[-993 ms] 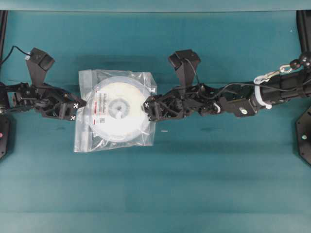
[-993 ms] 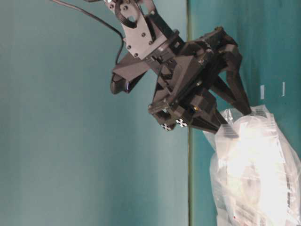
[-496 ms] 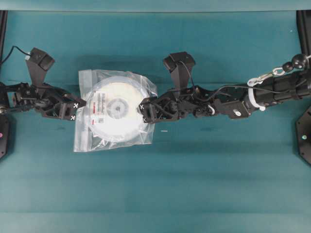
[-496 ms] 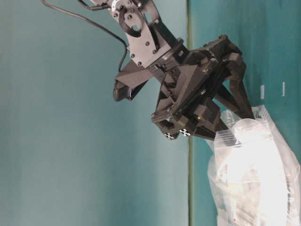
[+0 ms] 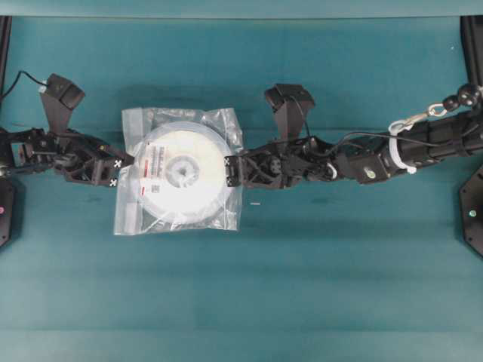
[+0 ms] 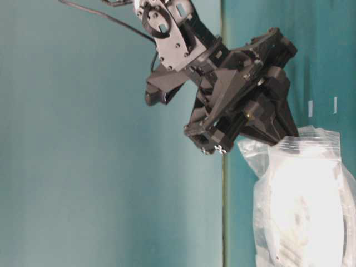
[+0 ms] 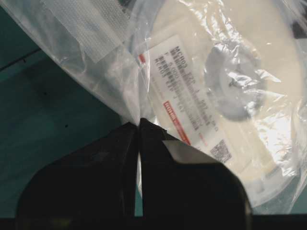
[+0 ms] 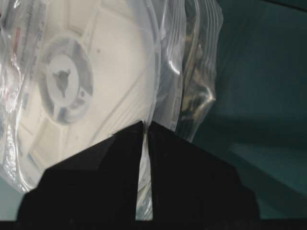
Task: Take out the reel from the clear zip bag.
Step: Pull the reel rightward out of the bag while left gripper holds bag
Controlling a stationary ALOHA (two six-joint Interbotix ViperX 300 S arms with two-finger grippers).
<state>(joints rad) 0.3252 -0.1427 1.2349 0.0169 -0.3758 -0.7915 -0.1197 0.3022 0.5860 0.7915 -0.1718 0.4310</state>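
Overhead: clear zip bag (image 5: 178,170) now squarer, flatter than half second ago; right gripper (image 5: 234,171) has backed off slightly, pinching reel's rim. Left gripper (image 5: 121,170) pinches opposite bag edge. Reel (image 5: 183,171) between them, inside bag; extraction not begun.

Table-level: bag face more upright, strip toward right gripper.

Wrist views: left jaws closed on film, right jaws on reel's rim. Reel round, no long axis; label toward left gripper.

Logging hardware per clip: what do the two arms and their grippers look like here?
Both arms are matte black and angular. The left gripper has small white cross markings near its fingertips; a thin black cable loops to its wrist camera. The right gripper sits on an arm carrying a white band and a silver clip.
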